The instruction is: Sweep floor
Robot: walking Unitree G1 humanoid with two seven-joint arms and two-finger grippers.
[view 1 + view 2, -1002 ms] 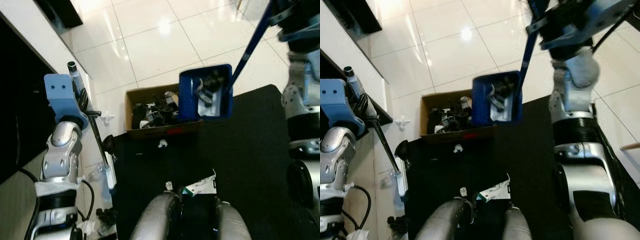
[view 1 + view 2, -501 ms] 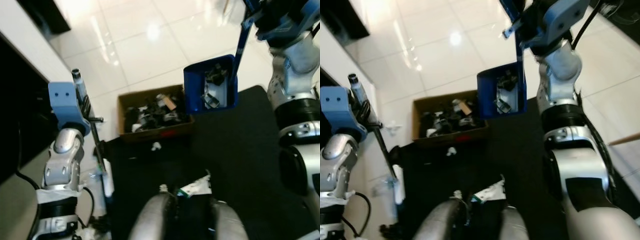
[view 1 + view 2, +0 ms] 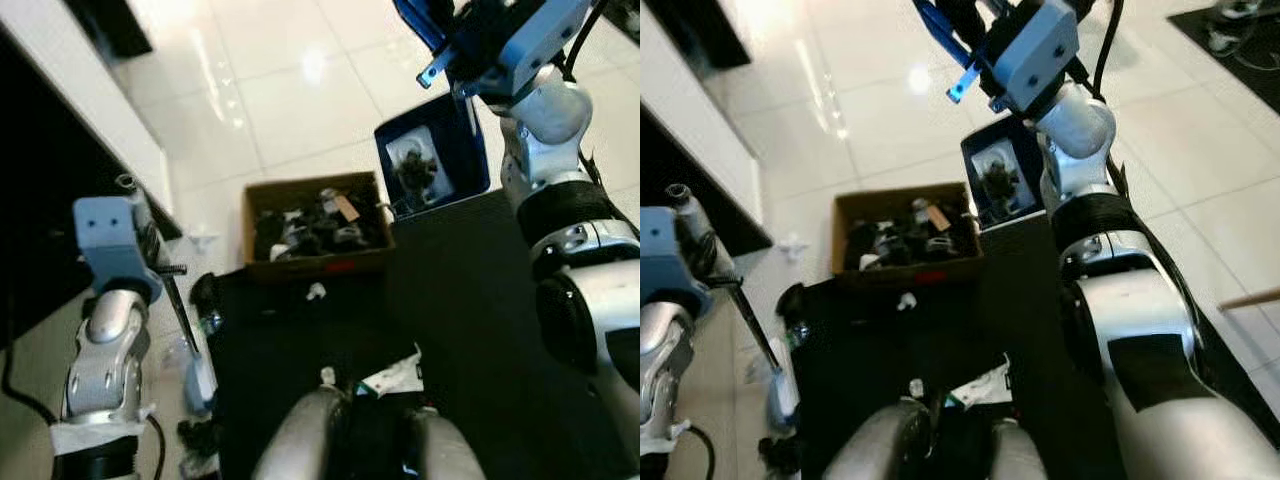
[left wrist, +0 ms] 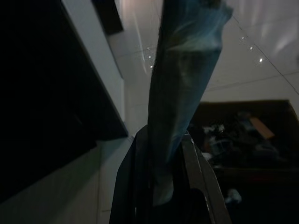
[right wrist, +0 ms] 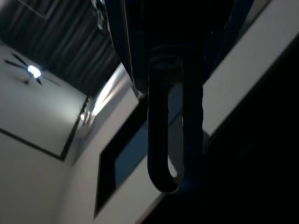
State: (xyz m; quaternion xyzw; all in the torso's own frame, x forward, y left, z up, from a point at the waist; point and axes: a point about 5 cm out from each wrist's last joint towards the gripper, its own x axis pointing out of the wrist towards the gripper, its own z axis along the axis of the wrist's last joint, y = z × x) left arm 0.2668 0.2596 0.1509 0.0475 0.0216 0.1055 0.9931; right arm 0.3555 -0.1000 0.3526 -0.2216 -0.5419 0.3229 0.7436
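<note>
Dustpan (image 3: 432, 166), blue, loaded with dark debris: we hold it aloft just beside the cardboard box (image 3: 316, 226), on the box's right, pan tilted over white tile. Our right gripper (image 3: 980, 45) is clamped on its long blue handle. Broom (image 3: 178, 310): well to the box's left, stick pinched in our left gripper (image 4: 161, 154), head on the floor. Scraps (image 3: 316, 291) lie on the black mat (image 3: 480, 300) in front of the box. Risk, as we judge it: tipping the pan off-centre would spill debris onto the tile.
</note>
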